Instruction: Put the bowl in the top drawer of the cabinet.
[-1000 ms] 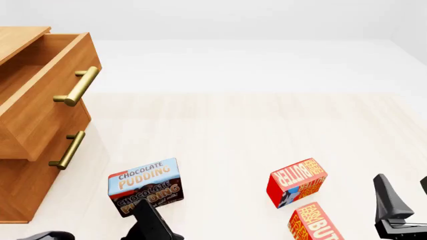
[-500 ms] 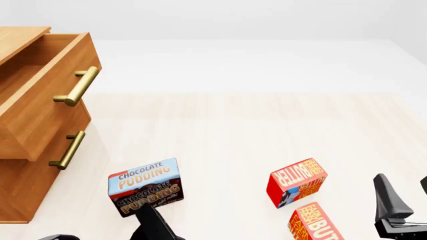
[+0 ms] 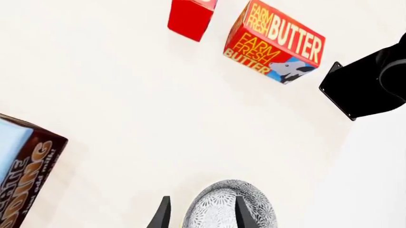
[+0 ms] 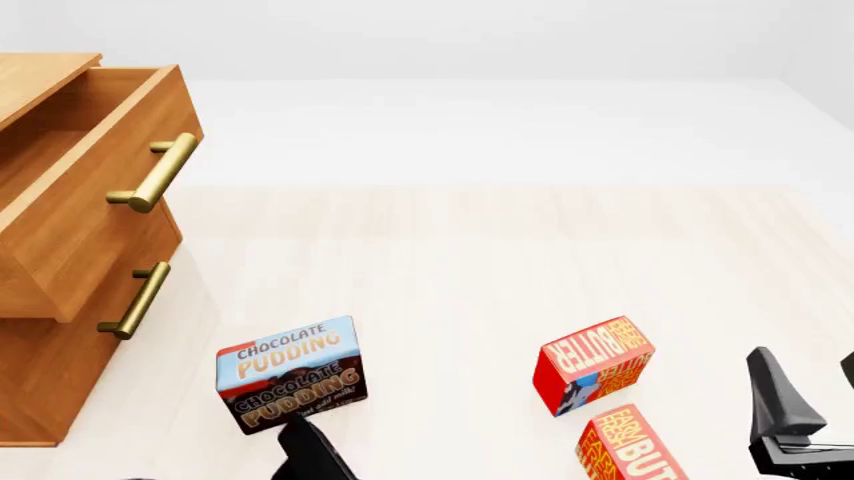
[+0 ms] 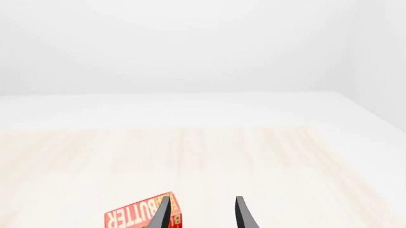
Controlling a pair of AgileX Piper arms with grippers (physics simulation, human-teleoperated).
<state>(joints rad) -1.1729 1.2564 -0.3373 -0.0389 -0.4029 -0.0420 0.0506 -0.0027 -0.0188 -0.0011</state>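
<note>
Table point(image 4: 454, 260) middle bare between boxes

So on the pale wood-look table point(image 4: 454, 260) there's a chocolate pudding box point(image 4: 290, 374) sitting near the front left, blue top with a dark brown lower half. Well apart from it over on the right are two red Farm Fresh Butter boxes, one butter box point(image 4: 594, 364) further back and a second butter box point(image 4: 630, 447) just beside it, cut off by the frame's bottom edge.
</note>
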